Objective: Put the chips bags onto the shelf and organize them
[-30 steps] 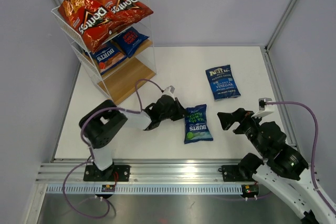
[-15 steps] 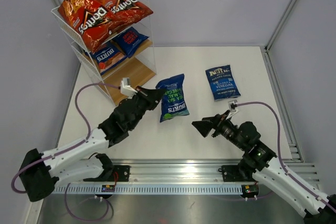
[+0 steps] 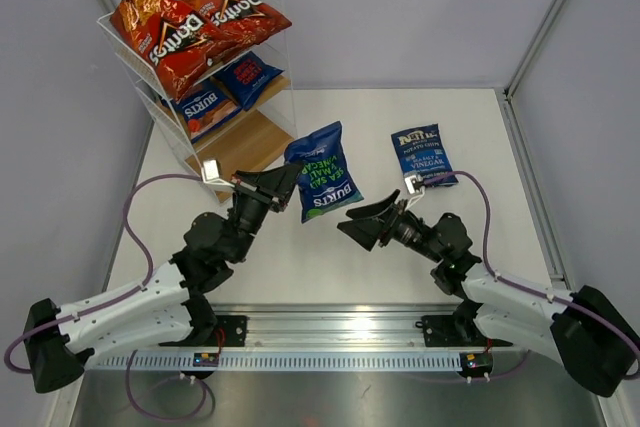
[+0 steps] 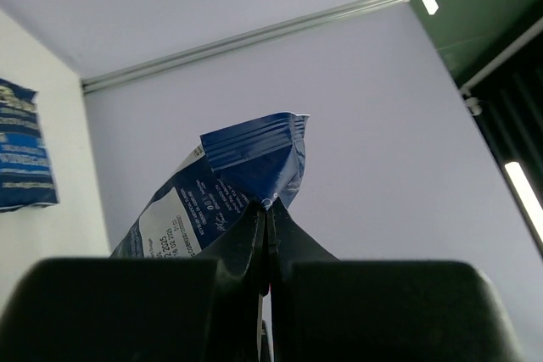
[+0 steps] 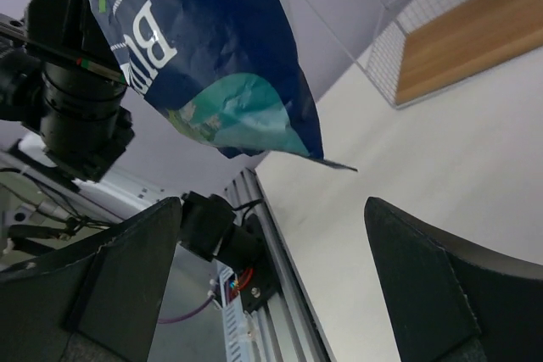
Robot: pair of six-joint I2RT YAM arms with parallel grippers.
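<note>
From above, the shelf [image 3: 245,147] stands at the far left of the table [image 3: 470,127]. Its top tier carries two red Doritos bags [image 3: 165,37], side by side and overhanging the front edge. The middle tier holds two dark blue Burts bags [image 3: 205,107], also side by side. The bottom tier shows its light wooden board. The lifted Burts bag [image 3: 322,172] hangs in the air just right of the shelf's lower front corner. The left gripper [image 3: 290,179] pinches it at its left edge, jaws closed on it. The Kettle bag [image 3: 424,155] lies flat on the table further right, apart from everything else. The right gripper [image 3: 362,224] is raised above the table, beside the lower right of the lifted Burts bag, jaws spread wide and holding nothing.

In the left wrist view, the left gripper [image 4: 265,222] has its two fingers pressed together with no gap, clamping the edge of the lifted Burts bag [image 4: 242,171]. The bag rises from the fingertips with its crimped seal uppermost and its printed back panel towards the camera. The Kettle bag [image 4: 21,146] shows at the left edge, on the white table.

In the right wrist view, the right gripper's fingers [image 5: 110,294] stand far apart in the lower corners with the table's edge, the metal rail and the left arm's base between them. The lifted Burts bag [image 5: 212,48] fills the top, white lettering and a green patch showing, its lower edge off the table [image 5: 424,167]. The left arm [image 5: 76,99] is beside it on the left. The shelf [image 5: 475,31] shows its wire mesh side and wooden board at upper right.
</note>
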